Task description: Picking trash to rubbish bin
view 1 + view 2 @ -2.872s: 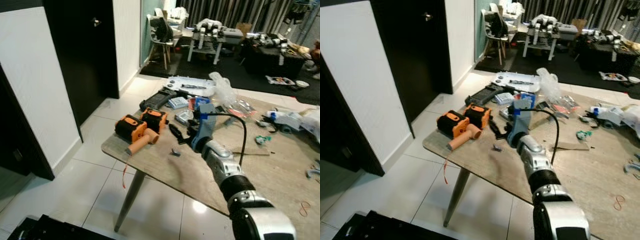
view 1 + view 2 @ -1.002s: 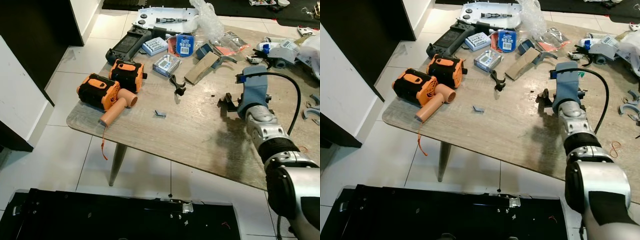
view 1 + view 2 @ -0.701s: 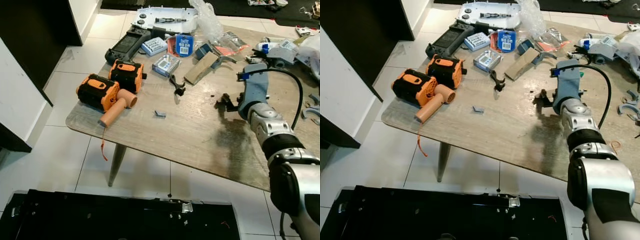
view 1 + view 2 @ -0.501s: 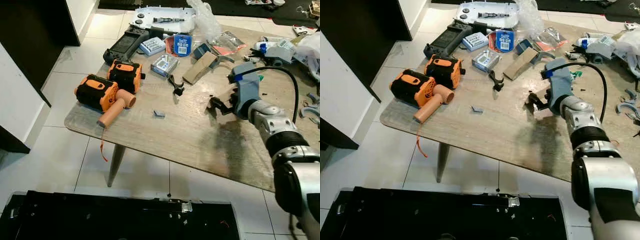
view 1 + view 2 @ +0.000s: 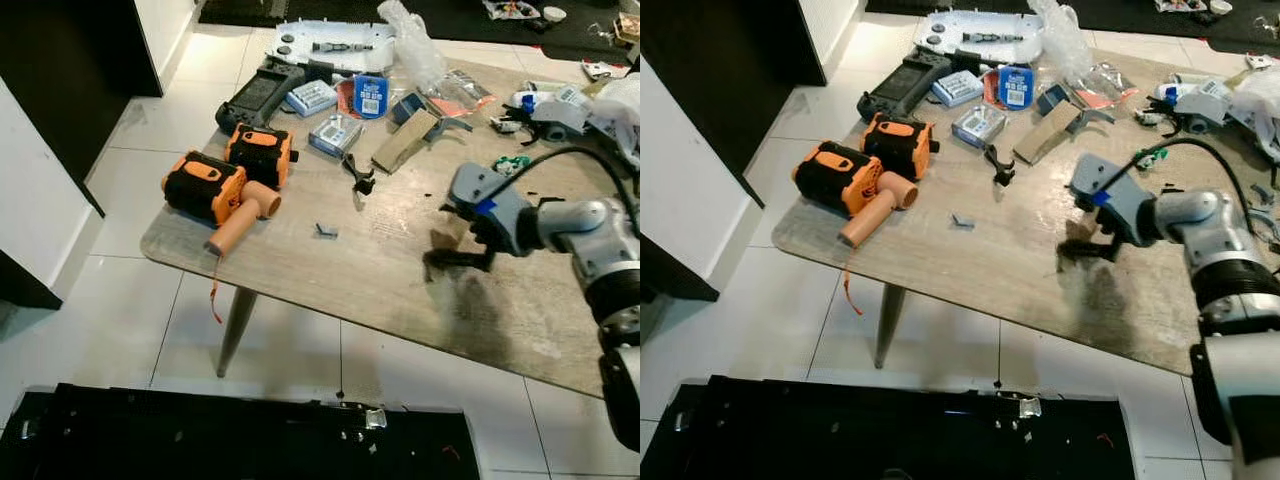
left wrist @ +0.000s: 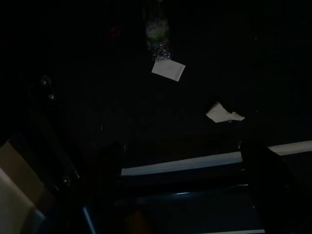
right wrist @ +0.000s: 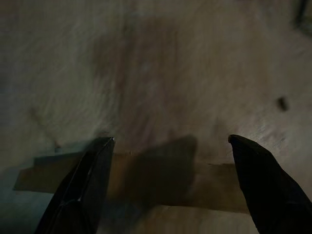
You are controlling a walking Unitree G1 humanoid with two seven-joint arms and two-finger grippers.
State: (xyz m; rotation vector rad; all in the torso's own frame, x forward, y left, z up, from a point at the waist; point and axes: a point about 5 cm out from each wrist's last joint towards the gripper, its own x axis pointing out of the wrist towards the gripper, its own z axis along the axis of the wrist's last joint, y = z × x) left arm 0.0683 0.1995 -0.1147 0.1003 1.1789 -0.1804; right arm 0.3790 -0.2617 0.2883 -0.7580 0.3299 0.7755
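Your right gripper (image 5: 458,258) hung low over the table (image 5: 370,290), right of centre in the left eye view, with its arm coming in from the right edge of the frame. Its jaws stood open and held nothing. In the right wrist view the two black fingers (image 7: 83,190) were wide apart, and the trash, a flat brown strip (image 7: 214,187), lay on the table just under the tips.

The relation that matters: the long axis of the strip ran from one finger toward the other, not across the gap. I judge that a plain closing would push on its two ends, so the wrist probably needed a turn first, to take the strip over its narrow width. The right arm was clearly the nearer one.

The strip looked thin and matte, like cardboard or tape, and lay flat on the pale, rough wood grain, so I expect it is hard to get under.

Your left gripper (image 6: 185,165) hung idle in the dark; its fingers seemed to be apart.
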